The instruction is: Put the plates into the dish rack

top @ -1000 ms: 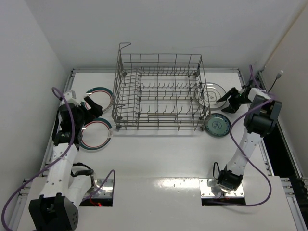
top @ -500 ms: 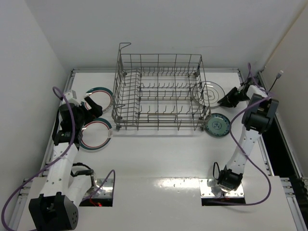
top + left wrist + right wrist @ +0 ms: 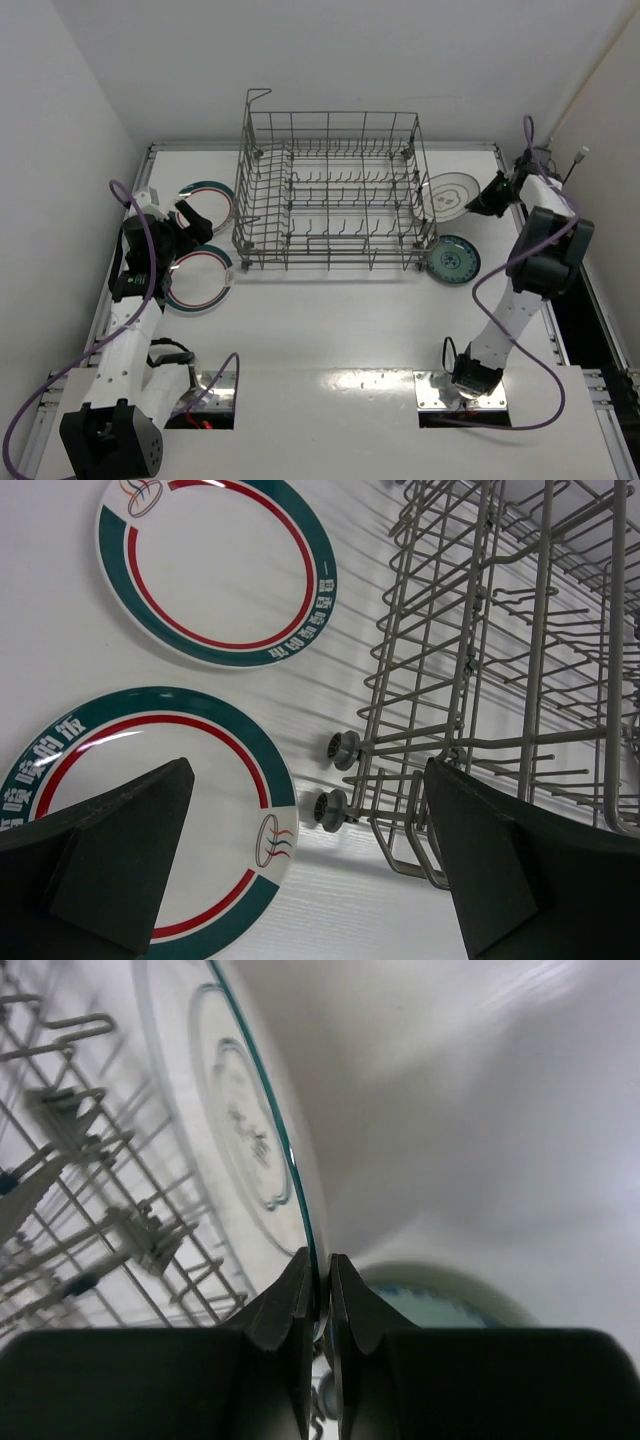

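Note:
The grey wire dish rack (image 3: 245,200) stands at the table's back centre with no plates in it. Two white plates with teal and red rings lie flat to its left, one farther back (image 3: 215,189) (image 3: 215,565) and one nearer (image 3: 200,285) (image 3: 150,780). My left gripper (image 3: 190,222) (image 3: 310,880) hovers open above them, between the nearer plate and the rack's corner. Right of the rack, my right gripper (image 3: 487,200) (image 3: 322,1270) is shut on the rim of a plainer white plate (image 3: 447,193) (image 3: 240,1120), which is tilted up off the table. A small blue-green plate (image 3: 452,260) (image 3: 440,1305) lies flat below it.
The rack's tall grid wall (image 3: 80,1180) stands close beside the tilted plate. Small wheels (image 3: 343,750) stick out at the rack's lower corner near my left gripper. Side walls close in the table on the left and right.
My right gripper closed onto the white plate's rim and tipped the plate up from flat on the table, and the wrist swung toward the back right. The left arm has not moved.

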Controlling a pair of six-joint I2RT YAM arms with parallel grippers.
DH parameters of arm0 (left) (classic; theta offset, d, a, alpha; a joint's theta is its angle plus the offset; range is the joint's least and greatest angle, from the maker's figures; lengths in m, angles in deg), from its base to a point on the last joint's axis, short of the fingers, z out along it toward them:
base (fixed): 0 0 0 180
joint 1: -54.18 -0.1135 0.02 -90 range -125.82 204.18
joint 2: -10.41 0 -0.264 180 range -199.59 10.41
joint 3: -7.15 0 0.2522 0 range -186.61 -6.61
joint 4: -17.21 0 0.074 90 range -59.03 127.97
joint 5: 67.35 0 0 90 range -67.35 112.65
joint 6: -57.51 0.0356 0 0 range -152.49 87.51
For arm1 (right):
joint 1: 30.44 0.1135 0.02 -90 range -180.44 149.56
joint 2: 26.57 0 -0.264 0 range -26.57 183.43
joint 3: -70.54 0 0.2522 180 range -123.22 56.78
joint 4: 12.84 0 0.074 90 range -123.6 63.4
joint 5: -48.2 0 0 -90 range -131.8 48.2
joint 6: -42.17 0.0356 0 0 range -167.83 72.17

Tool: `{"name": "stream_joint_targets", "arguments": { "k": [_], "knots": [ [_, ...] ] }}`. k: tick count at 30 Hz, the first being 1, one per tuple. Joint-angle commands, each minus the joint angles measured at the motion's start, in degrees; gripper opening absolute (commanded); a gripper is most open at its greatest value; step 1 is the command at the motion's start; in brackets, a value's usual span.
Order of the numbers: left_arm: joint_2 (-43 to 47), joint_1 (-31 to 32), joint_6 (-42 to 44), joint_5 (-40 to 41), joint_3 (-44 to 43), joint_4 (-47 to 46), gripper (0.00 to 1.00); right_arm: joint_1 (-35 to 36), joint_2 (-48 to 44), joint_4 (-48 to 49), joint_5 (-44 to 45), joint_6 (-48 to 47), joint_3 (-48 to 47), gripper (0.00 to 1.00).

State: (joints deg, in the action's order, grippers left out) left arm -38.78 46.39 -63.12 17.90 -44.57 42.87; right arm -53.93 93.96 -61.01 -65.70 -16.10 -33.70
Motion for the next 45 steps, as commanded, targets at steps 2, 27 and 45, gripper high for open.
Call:
{"name": "stream_joint_targets", "arguments": {
  "k": [2,27,45],
  "knots": [
    [-0.46,0.41,0.75,-0.34,-1.07,-2.23,1.0,0.72,-18.65,9.01,14.39,0.35,4.52,0.0],
    [-2.67,0.41,-0.3,-2.54,-1.6,-1.18,1.0,23.03,-41.6,5.77,34.97,-7.2,8.65,0.0],
    [-3.72,0.41,-0.83,-3.07,-1.6,-1.18,1.0,31.65,-45.82,2.6,52.29,-13.44,1.88,0.0]
  ]
}}
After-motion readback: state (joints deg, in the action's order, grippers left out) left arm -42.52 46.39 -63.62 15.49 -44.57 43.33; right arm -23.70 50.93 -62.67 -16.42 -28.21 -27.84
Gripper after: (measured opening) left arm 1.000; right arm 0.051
